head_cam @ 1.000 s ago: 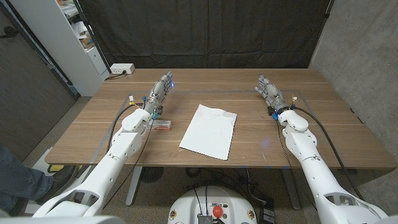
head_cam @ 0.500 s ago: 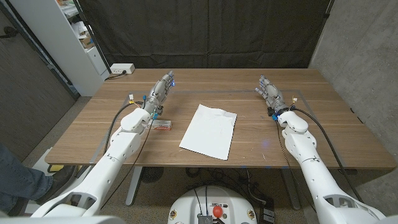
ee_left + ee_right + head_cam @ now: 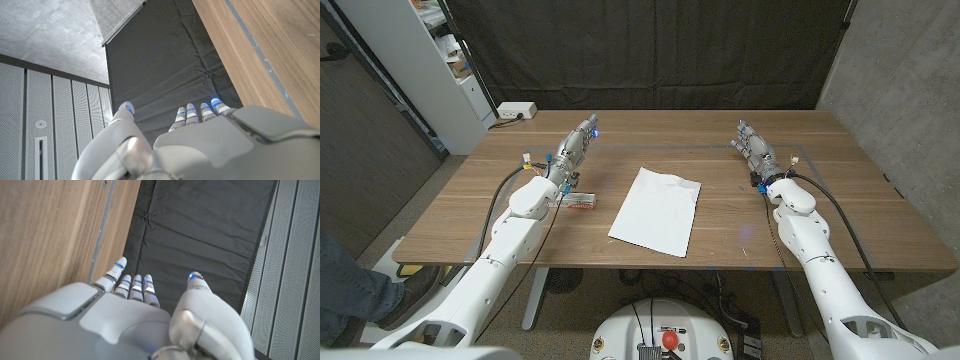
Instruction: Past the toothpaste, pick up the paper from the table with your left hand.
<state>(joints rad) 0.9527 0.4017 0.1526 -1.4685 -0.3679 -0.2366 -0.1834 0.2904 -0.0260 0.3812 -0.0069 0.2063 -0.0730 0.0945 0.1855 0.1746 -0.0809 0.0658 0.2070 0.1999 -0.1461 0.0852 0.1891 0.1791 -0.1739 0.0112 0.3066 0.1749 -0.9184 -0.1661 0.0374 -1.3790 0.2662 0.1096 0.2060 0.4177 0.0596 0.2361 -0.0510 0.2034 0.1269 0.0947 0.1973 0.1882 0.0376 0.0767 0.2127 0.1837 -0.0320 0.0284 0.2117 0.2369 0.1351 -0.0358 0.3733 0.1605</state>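
A white sheet of paper [image 3: 657,209] lies near the middle of the wooden table [image 3: 720,240], one far corner slightly creased. A white toothpaste box with red print [image 3: 577,201] lies left of it, partly behind my left forearm. My left hand [image 3: 578,141] is open above the far left of the table, beyond the toothpaste, fingers straight and holding nothing. In the left wrist view the left hand [image 3: 200,145] has its fingers extended past the table edge. My right hand [image 3: 753,147] is open at the far right, its fingers [image 3: 131,286] straight in the right wrist view.
A white power strip [image 3: 516,111] sits at the table's far left corner. A white shelf unit [image 3: 455,60] stands left of the table, a black curtain [image 3: 650,50] behind it. A person's leg [image 3: 345,290] is at the lower left edge.
My left forearm has shifted slightly outward. The paper, toothpaste and right hand have not moved.
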